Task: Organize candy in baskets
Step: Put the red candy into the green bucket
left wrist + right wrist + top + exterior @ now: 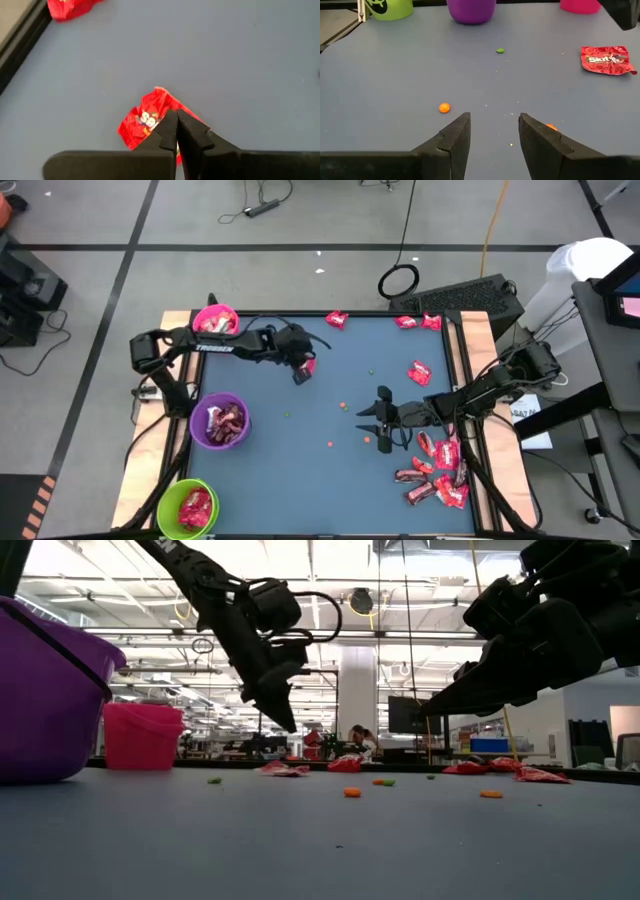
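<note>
Two end effectors over the blue desk [300, 470]. Left end effector [176, 131] clenched, empty, over a red candy packet [145, 117], above the desk near the far edge, beside the pink basket [214, 320]. Right end effector [494, 135] released, fingers parted, empty, near the right edge beside a candy pile [440, 472]. Purple basket [222, 421] and green basket [187, 507] along the left edge, each with candy inside.

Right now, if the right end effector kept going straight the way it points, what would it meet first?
Bare table, probably. The right end effector, open, points across the blue table toward the purple basket far off; only a few candy specks lie beside that line.
</note>
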### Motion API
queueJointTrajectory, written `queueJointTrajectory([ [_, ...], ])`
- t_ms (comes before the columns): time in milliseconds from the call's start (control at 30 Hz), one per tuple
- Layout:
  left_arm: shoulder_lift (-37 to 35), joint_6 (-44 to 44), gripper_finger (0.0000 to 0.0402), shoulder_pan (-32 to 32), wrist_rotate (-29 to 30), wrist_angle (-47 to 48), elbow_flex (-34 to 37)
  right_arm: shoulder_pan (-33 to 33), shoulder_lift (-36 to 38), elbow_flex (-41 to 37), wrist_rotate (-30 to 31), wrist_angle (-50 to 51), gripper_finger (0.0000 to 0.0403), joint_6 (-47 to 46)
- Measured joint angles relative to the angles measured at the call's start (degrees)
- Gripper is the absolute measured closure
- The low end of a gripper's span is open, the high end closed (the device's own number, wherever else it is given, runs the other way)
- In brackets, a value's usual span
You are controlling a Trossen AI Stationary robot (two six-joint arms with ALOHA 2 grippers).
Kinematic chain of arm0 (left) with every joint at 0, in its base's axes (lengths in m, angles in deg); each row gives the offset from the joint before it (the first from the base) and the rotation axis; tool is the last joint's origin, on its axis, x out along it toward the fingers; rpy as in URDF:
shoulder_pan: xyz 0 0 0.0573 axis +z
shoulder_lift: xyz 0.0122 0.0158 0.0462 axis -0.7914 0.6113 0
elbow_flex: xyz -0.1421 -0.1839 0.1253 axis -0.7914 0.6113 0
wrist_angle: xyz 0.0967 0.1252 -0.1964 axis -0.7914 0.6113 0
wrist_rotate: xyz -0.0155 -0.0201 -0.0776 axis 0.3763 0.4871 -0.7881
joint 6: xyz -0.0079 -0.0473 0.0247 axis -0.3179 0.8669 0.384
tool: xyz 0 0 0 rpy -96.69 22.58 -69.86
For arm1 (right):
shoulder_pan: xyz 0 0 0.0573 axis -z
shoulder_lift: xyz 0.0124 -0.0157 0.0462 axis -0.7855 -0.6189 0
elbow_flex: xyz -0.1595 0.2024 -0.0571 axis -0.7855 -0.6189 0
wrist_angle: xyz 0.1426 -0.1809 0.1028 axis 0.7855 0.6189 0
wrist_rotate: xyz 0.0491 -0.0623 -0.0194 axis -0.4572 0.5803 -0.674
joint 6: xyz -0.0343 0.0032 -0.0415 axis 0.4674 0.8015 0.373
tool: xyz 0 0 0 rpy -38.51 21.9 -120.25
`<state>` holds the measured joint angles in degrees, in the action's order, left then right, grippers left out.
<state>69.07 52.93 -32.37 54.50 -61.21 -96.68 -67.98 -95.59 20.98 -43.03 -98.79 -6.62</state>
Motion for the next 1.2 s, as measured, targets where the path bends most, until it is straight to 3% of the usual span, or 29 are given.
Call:
queueJointTrajectory([
  [133,0.1,2.4,0.0343,0.2,1.3,-0.1,0.0,0.0,-0.6,0.0,0.0,0.0,0.0248,0.0],
  [300,1.6,6.2,0.0248,2.2,4.4,0.4,0.0,0.0,-2.1,0.0,0.0,-0.3,0.0248,-0.2],
  [467,4.6,7.9,0.0157,4.3,1.6,-0.2,-0.1,0.0,-3.4,0.0,0.0,-1.3,0.0248,-0.7],
  [633,8.2,9.0,0.0109,5.2,0.0,0.0,-0.1,0.1,-3.4,0.0,0.0,-1.4,0.0248,-0.7],
  [800,9.8,8.7,0.0106,5.3,-2.0,-1.5,-0.3,0.1,-3.4,0.0,0.0,-1.9,0.0248,-0.4],
  [933,10.1,7.4,0.0130,4.8,-4.4,-3.0,-0.3,0.1,-3.4,0.0,0.0,-2.0,0.0248,-0.3],
  [1067,10.1,6.7,0.0185,4.3,-4.8,-3.3,-0.2,0.1,-3.4,0.0,0.0,-2.2,0.0248,-0.2],
  [1200,10.1,4.1,0.0265,4.2,-4.8,-3.7,-0.2,0.1,-3.4,0.0,0.0,-2.2,0.0248,-0.2],
])
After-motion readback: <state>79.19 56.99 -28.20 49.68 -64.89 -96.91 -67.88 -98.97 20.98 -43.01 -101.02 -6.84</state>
